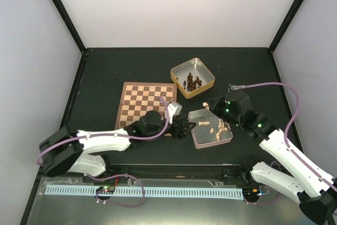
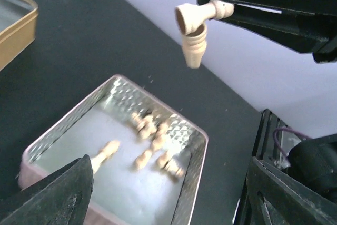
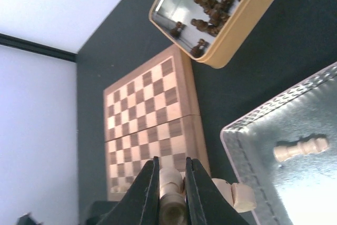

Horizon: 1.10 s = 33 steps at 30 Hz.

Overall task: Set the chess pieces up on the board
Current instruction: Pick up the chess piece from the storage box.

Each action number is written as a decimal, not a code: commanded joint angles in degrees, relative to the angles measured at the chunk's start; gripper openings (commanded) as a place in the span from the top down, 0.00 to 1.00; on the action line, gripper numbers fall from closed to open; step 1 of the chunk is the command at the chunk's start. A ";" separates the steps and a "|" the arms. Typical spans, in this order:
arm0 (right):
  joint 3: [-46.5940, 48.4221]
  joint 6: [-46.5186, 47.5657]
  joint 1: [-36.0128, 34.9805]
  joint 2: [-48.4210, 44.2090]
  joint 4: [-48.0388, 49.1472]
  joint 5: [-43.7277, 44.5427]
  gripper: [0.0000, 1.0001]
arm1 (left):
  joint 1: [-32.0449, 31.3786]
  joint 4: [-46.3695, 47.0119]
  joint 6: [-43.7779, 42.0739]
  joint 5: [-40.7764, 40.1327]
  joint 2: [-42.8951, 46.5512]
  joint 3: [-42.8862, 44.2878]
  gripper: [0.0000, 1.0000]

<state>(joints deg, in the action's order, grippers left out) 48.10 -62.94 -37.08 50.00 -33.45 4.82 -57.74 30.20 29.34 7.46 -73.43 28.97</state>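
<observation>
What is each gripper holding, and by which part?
Right gripper pinches a pale chess piece by its head end; left gripper is open, holding nothing.

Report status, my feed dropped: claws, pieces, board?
Left claw open over silver tin of pale pieces. Right claw shut on pale piece. Board shows no pieces yet. Left arm overhangs board's near-right corner.

The chessboard (image 3: 152,114), centre left in the right wrist view, is smooth wood with a low satin sheen. The pale chess pieces (image 2: 150,130) look like bare turned wood, matt. The silver tin (image 2: 79,113), lower left in the left wrist view, is bright metal with diamond-embossed walls and a mirror-like floor. The gold tin (image 3: 247,29), upper right, is glossy gold outside and brushed silvery inside. Its dark pieces (image 3: 210,3) shine. The tabletop (image 1: 105,72) is matt black.
</observation>
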 commanded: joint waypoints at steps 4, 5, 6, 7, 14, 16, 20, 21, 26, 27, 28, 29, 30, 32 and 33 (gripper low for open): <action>1.40 -7.48 0.44 -3.67 3.22 -5.03 0.94 | -3.90 16.65 -3.97 -3.52 -11.96 11.30 0.18; 1.39 -7.84 0.49 -3.94 3.22 -5.57 0.94 | -3.96 17.42 -4.15 -3.51 -13.00 12.31 0.18; 1.41 -8.03 0.59 -4.21 3.47 -6.11 0.94 | -4.08 18.50 -4.44 -4.15 -14.40 12.98 0.19; 1.40 -8.24 0.55 -4.48 3.62 -6.78 0.94 | -4.20 19.75 -4.80 -4.59 -15.40 13.55 0.20; 1.99 -8.77 0.62 -6.06 3.92 -7.29 0.94 | -4.40 22.73 -3.71 -2.32 -20.07 16.59 0.38; 2.01 -8.83 0.66 -6.45 4.10 -7.13 0.94 | -4.40 23.25 -3.27 -2.72 -20.47 16.43 0.45; 1.96 -8.85 0.70 -6.92 3.99 -7.14 0.94 | -4.39 23.35 -3.13 -4.67 -20.16 16.18 0.61; 1.92 -8.79 0.72 -6.92 3.90 -7.11 0.94 | -4.40 23.26 -3.23 -4.94 -20.01 16.08 0.64; 1.25 -8.32 0.73 -6.89 3.65 -6.72 0.94 | -4.40 22.55 -3.93 -6.19 -18.99 15.65 0.84; 1.11 -7.87 0.77 -6.93 3.78 -6.51 0.94 | -4.40 22.05 -4.05 -6.32 -18.70 15.41 0.89; 1.16 -7.17 0.77 -6.85 3.76 -6.05 0.94 | -4.40 21.32 -3.96 -6.46 -18.33 15.18 0.93; 1.46 -6.23 0.78 -6.64 3.55 -5.40 0.94 | -4.40 20.37 -3.88 -6.64 -18.02 14.89 0.96; 2.02 -4.88 0.72 -6.21 3.56 -4.71 0.94 | -4.40 19.25 -3.77 -6.84 -17.54 14.36 0.98; 3.90 -1.32 0.74 -4.17 2.38 -3.55 0.94 | -4.40 16.38 -3.44 -7.65 -15.88 12.95 0.98; 4.88 0.85 0.71 -2.94 1.83 -3.28 0.94 | -4.39 14.62 -3.35 -8.30 -14.83 11.94 0.98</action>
<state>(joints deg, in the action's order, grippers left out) 48.88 -68.77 -36.60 44.36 -30.92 -1.34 -61.76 48.42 25.96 1.69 -92.16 42.94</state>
